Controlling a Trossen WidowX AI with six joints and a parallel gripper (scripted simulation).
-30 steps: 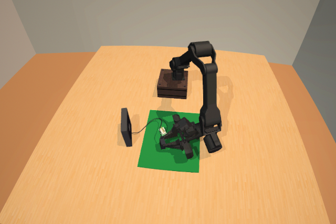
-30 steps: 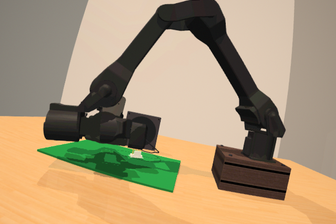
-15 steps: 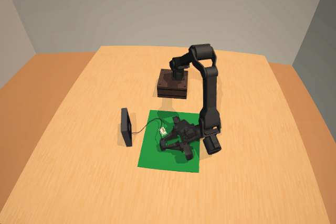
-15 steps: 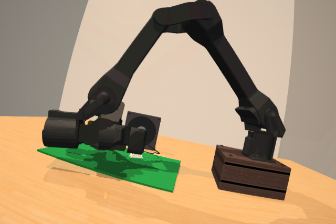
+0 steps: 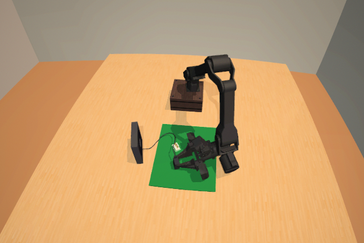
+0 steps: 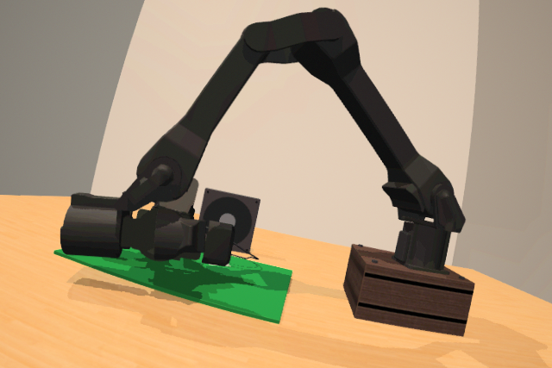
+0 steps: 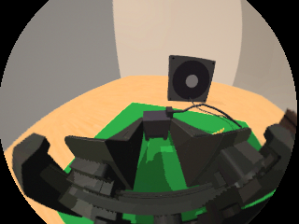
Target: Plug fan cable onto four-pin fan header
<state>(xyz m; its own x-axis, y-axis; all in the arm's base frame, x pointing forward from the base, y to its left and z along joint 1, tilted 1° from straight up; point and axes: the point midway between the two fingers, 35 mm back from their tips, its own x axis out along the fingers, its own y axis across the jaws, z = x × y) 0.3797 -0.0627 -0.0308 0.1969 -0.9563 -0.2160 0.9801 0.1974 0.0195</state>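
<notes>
While its fingers clamp the dark plug (image 7: 156,123), the gripper (image 7: 159,144) lies low over the green board (image 5: 164,175). The white fan header (image 5: 176,146) seems just beside the fingertips; the fan (image 5: 136,146) stands off the board's edge.

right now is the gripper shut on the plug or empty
Shut on the plug. In the wrist view the gripper has a small dark plug pinched between its fingertips, with the cable trailing back toward the fan.
</notes>
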